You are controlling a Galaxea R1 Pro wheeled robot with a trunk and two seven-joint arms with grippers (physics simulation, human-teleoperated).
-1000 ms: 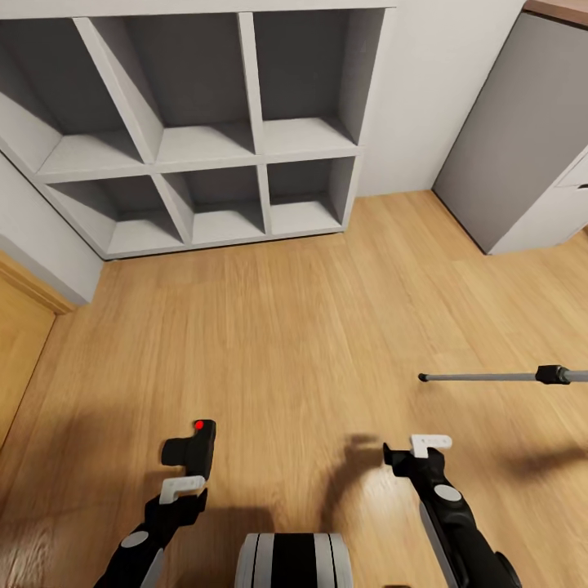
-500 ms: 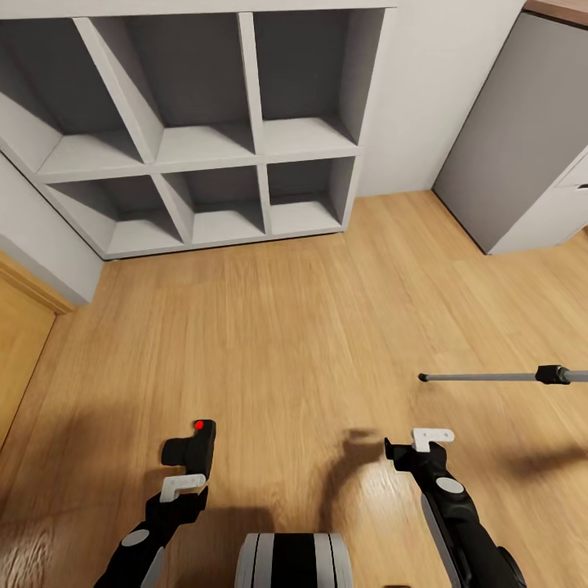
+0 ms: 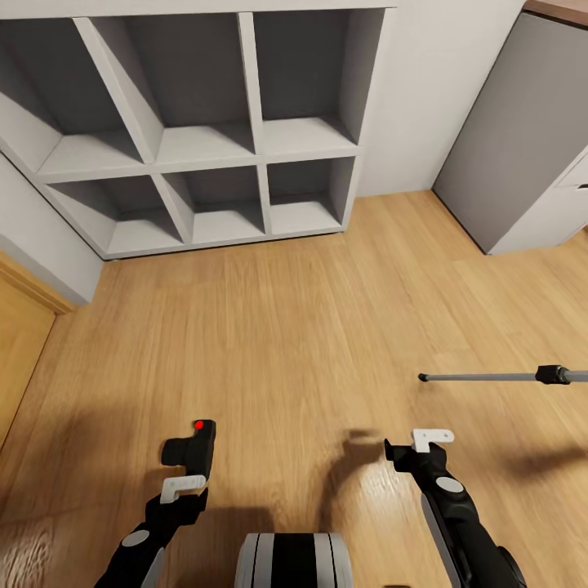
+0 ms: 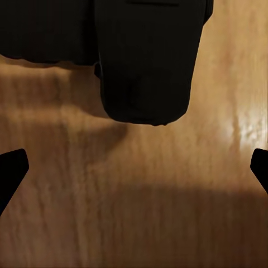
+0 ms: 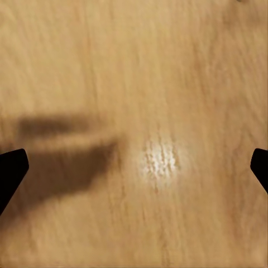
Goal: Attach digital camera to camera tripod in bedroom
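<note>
Head view, small black digital camera with red button (image 3: 192, 447) on the light wood floor (image 3: 310, 327) just ahead of your left gripper (image 3: 181, 487), jaws apart, right gripper (image 3: 418, 445) likewise apart, silver tripod leg (image 3: 498, 376) at right, grey cube shelf (image 3: 204, 122) beyond.

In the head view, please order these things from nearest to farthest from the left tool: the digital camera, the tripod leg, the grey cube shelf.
1. The digital camera, on the floor just ahead of the left tool.
2. The tripod leg, across the floor on the right side.
3. The grey cube shelf, against the far wall.
</note>
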